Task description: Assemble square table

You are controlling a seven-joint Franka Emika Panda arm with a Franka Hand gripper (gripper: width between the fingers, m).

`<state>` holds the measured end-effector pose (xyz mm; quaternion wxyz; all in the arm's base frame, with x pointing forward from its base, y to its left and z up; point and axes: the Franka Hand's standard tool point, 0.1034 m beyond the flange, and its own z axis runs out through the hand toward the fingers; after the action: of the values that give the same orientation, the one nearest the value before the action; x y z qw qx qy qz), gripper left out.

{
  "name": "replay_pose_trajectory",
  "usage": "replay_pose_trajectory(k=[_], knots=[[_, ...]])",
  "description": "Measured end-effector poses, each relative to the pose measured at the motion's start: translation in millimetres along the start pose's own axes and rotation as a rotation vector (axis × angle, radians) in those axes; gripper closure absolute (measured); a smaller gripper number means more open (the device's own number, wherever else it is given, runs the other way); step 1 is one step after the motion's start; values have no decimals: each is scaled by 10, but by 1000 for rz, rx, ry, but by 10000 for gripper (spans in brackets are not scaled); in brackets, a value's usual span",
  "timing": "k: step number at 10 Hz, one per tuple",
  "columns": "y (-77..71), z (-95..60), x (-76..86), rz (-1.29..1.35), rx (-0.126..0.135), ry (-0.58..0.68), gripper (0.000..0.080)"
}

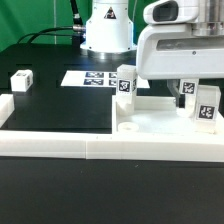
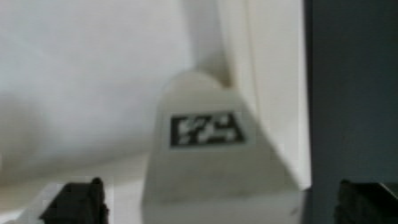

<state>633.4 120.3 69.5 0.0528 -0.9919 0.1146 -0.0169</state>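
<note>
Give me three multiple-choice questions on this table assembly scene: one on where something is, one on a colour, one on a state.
1. Where does the lone leg block lie?
A. on the marker board
B. on the black tabletop, at the exterior view's left
C. on the robot's base

2. What colour is the square slab?
A. white
B. black
C. red

3. How do the jaws stand in the wrist view?
A. shut on a leg
B. shut on nothing
C. open, either side of a tagged leg

Answers:
1. B: it sits alone on the black surface.
2. A: its surface shows white.
3. C: a gap shows between each fingertip and the leg.
</note>
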Motion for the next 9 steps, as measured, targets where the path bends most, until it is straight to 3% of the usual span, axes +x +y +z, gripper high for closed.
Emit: replay_pose_trajectory(k=[3,4,5,6,9], knots=[[-29,-14,-6,51,-1,-30,150],[-29,-13,-6,87,-1,-30,277],[-30,-13,-6,157,-2,-30,277],[-31,-13,-7,238,-3,-30,431],[6,-2,-15,468,-12,-32,501]])
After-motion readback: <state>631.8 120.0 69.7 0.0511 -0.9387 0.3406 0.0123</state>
